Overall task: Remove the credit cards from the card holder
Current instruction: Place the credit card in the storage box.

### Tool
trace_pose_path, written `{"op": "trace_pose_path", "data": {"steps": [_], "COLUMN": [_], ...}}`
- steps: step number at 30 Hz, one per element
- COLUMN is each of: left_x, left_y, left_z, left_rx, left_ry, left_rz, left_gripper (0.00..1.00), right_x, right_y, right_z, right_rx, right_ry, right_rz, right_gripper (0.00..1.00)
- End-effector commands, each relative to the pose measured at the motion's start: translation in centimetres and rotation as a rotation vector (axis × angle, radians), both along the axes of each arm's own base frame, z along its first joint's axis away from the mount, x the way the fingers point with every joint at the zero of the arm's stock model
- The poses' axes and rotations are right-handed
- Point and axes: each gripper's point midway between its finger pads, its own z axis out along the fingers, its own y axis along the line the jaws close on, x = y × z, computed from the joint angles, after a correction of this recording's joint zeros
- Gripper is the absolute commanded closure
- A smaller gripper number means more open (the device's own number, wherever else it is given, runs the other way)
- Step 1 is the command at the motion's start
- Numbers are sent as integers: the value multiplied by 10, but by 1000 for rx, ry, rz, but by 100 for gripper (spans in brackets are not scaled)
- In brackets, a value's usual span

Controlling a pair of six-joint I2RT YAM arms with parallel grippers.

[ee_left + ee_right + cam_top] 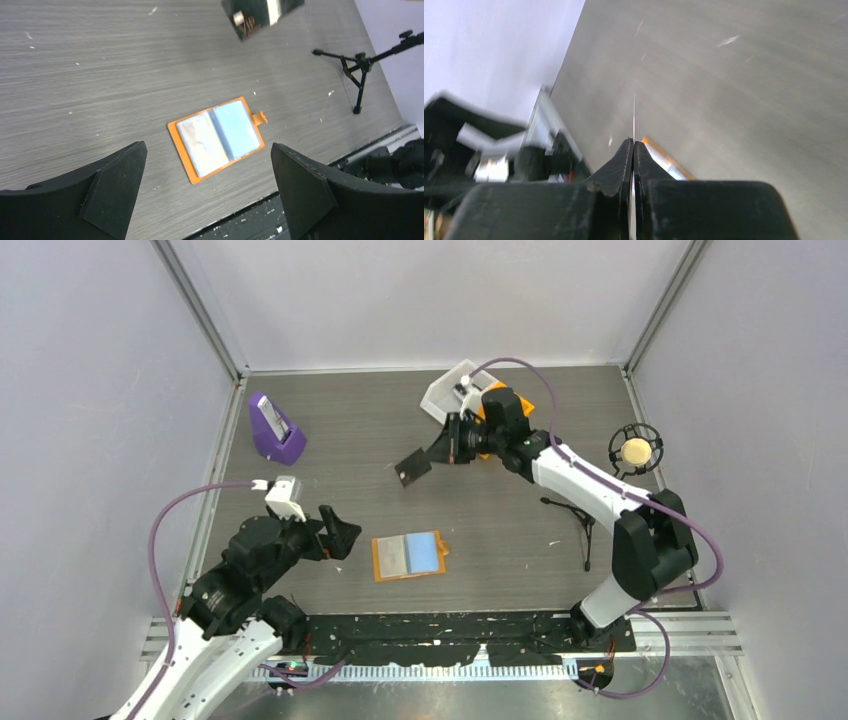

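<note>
The card holder (409,556) lies open like a book on the table, orange-edged with light blue panels facing up. It also shows in the left wrist view as the card holder (217,137). My left gripper (338,536) hovers just left of it, jaws wide open and empty, and the left gripper (207,149) frames the holder from above. My right gripper (438,448) is raised toward the back of the table, shut on a dark credit card (413,466). That credit card (634,115) appears edge-on as a thin line between the right gripper (633,143) fingers.
An orange bin with a clear tray (452,390) sits at the back behind the right arm. A purple stand (275,430) is at the back left. A small tripod (572,512) with a round microphone (635,450) stands on the right.
</note>
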Motion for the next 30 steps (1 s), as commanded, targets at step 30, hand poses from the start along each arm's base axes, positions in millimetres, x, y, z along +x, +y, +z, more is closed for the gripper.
{"op": "trace_pose_path", "data": {"steps": [30], "left_x": [-15], "left_y": [22], "left_z": [8], "left_rx": [8], "left_ry": [-105], "left_rz": [18], "left_gripper": [1], "right_x": [319], "right_y": [-129], "right_z": [-21], "right_rx": [72], "right_ry": [-92], "right_rz": [-1382], "right_gripper": [95]}}
